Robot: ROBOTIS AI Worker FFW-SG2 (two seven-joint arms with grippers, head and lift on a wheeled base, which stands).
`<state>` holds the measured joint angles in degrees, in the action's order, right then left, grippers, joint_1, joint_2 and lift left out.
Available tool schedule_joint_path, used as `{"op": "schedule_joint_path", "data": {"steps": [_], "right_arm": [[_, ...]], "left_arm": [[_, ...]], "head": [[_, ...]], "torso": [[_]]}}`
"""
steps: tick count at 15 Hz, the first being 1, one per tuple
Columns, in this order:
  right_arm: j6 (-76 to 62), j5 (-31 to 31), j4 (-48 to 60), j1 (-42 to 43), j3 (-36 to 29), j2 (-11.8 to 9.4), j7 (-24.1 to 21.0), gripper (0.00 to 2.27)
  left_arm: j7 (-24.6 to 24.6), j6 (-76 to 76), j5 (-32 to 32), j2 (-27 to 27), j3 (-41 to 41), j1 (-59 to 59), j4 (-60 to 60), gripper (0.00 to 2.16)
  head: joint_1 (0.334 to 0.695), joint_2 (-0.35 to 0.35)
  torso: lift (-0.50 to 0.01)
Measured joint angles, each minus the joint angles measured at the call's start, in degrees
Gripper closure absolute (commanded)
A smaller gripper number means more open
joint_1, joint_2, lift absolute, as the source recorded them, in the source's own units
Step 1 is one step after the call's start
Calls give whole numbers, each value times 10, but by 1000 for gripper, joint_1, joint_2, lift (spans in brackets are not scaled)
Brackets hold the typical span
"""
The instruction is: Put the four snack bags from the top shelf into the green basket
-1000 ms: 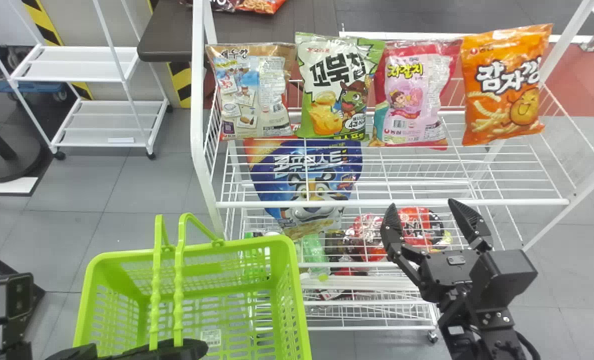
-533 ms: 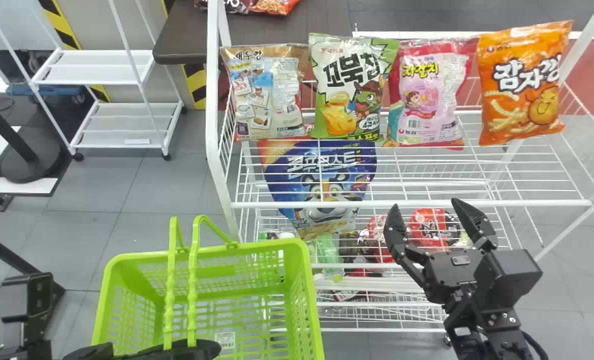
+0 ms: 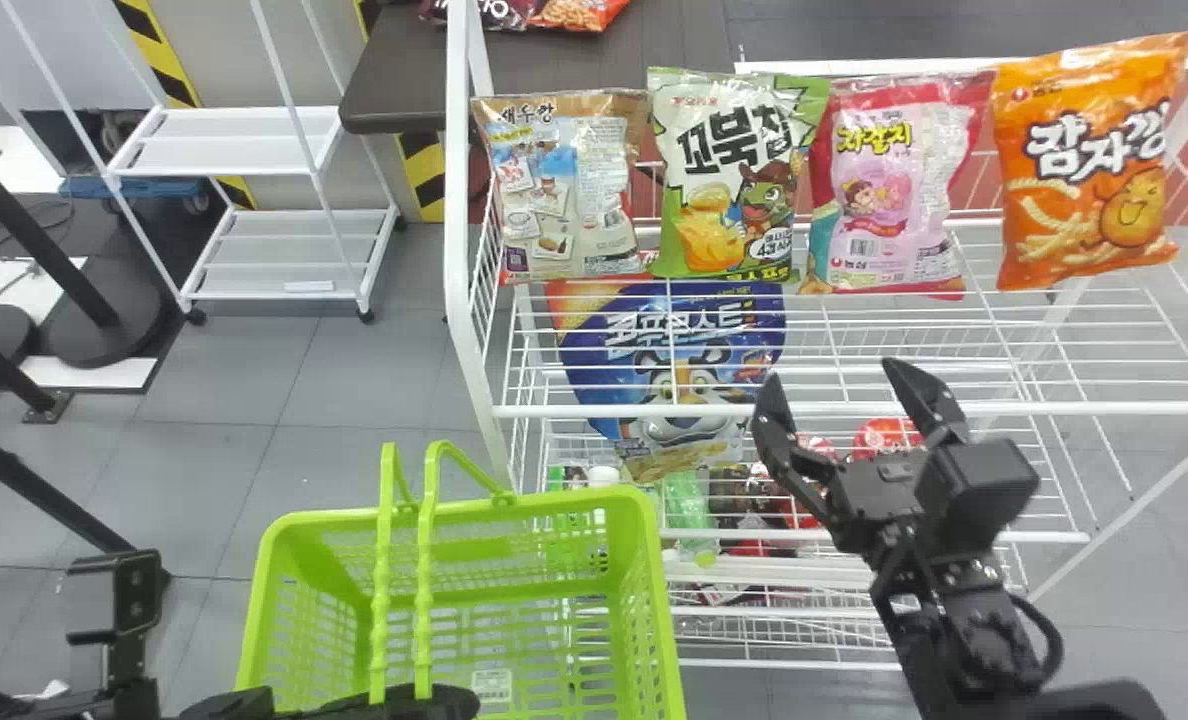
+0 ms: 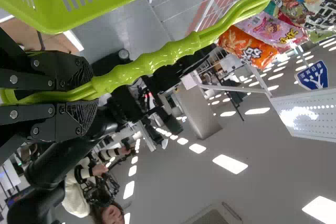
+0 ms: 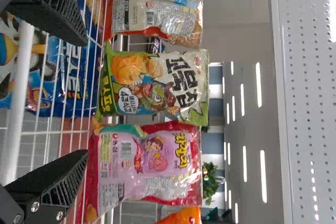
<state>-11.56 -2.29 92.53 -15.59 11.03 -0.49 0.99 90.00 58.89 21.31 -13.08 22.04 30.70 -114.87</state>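
Observation:
On the top wire shelf stand four upright bags in a row: brown, green-white, pink and orange. My right gripper is in front of and lower than the bags, its fingers apart with nothing between them; the right wrist view has the gripper facing the green bag and pink bag. My left gripper is at the bottom edge by the green basket, and in the left wrist view the gripper is shut on the basket's handles.
A blue cereal bag is on the shelf below, behind the wires. The top shelf's front rail runs across near my right gripper. Bottles and red packs are lower down. A small white rack stands at the left.
The shelf, bags and basket have shifted to the right in the head view. My right gripper has moved toward the top shelf's front rail, still open.

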Motion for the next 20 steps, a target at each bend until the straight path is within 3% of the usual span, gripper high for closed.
{"op": "schedule_joint_path", "data": {"steps": [7,10,13,16,20], "right_arm": [[25,51,-145,200,94,5,-1,70],[33,97,-226,289,124,5,3,63],[31,140,-293,354,134,5,39,60],[55,235,-336,392,136,5,124,53],[78,267,-390,429,147,5,150,53]], "left_arm": [[0,-13,4,-9,-9,-4,21,2148],[0,-14,5,-16,-18,-10,26,2148],[0,-16,15,-26,-27,-18,33,2148],[0,-19,20,-31,-28,-19,35,2148],[0,-27,21,-33,-32,-21,40,2148]], "head": [[695,232],[695,240],[695,239],[695,254],[695,260]], "torso": [[0],[0],[0],[0],[0]]}}
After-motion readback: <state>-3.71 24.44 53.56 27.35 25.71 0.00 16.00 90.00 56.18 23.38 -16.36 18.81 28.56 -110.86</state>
